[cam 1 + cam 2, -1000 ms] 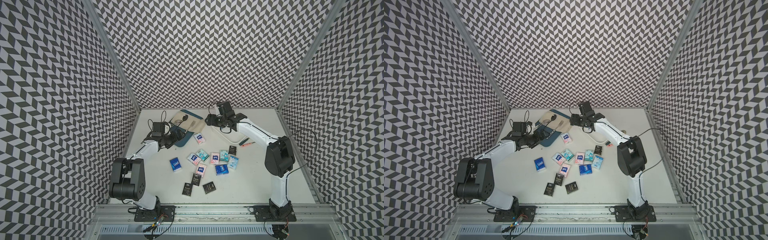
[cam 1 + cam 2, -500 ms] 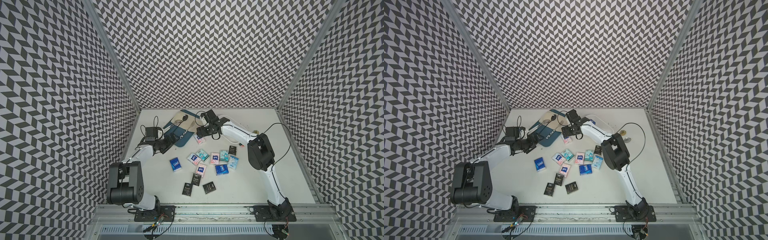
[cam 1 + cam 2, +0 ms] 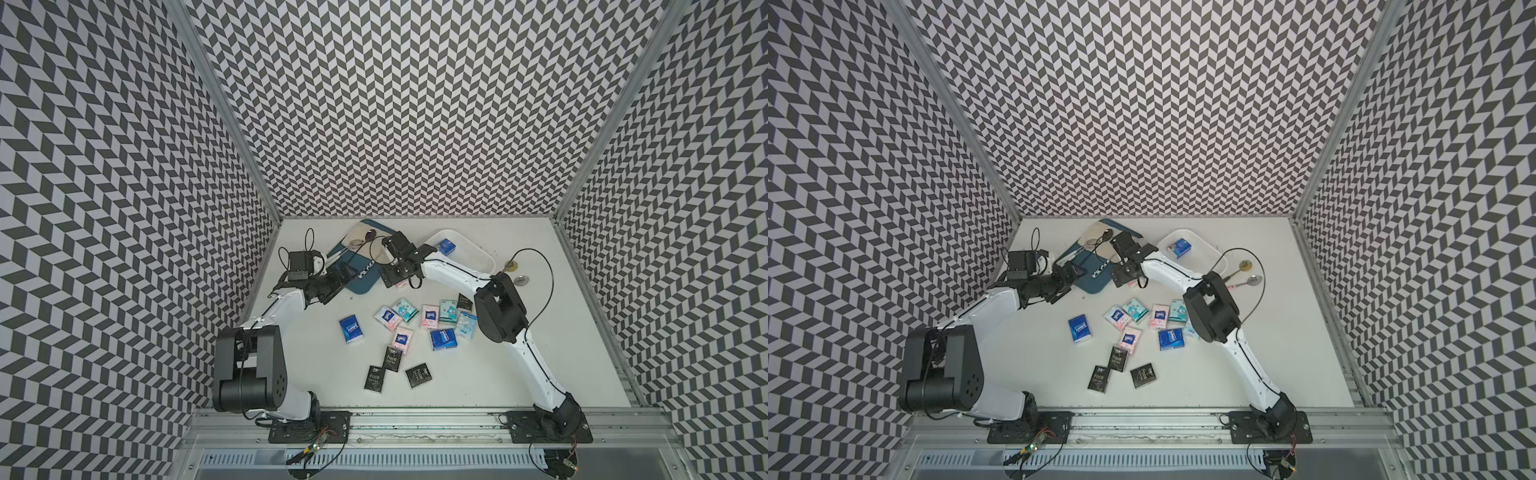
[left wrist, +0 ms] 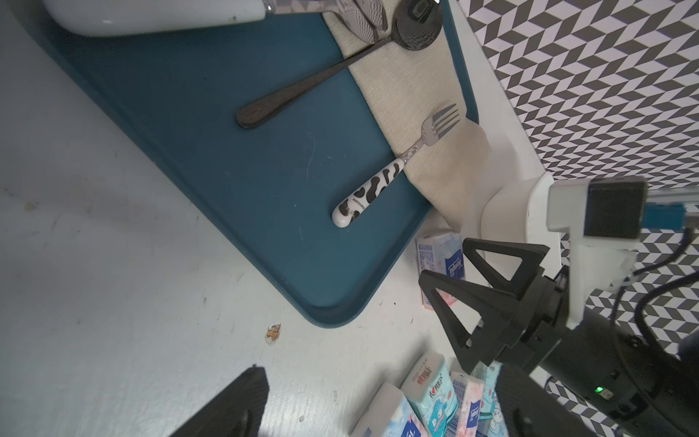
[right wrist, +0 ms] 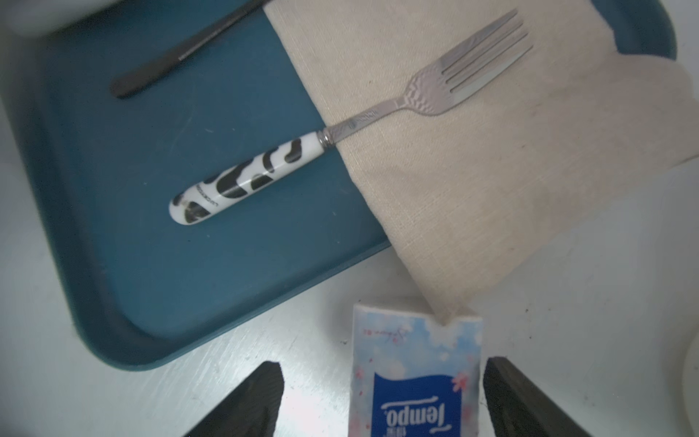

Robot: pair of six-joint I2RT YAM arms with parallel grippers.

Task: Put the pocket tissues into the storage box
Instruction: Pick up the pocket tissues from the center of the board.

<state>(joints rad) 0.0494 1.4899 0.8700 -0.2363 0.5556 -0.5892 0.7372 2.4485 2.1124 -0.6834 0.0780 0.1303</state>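
Note:
Both top views show the white storage box [image 3: 473,254] [image 3: 1206,250] at the back right, with one dark blue packet [image 3: 446,246] [image 3: 1179,248] inside. Several pocket tissues [image 3: 428,318] [image 3: 1158,318] lie loose mid-table. My right gripper [image 3: 392,276] [image 5: 382,397] is open, low over a pink-white packet [image 5: 416,378] [image 3: 401,284] by the tray's corner. That packet lies flat between the fingers, close to one finger [image 5: 522,401]. A cloth corner overlaps its far end. My left gripper [image 3: 340,276] [image 4: 378,408] is open and empty by the tray's edge.
A blue tray [image 3: 363,284] [image 4: 227,151] carries a beige cloth [image 5: 491,151], a cow-patterned fork [image 5: 246,181] and a dark spoon [image 4: 321,75]. Two spoons [image 3: 519,280] lie right of the box. Patterned walls close in three sides. The two grippers are close together.
My right arm swung from over the box forward and left, down to the packet by the tray, its jaws wider apart. The blue packet now shows in the box. The left arm barely shifted.

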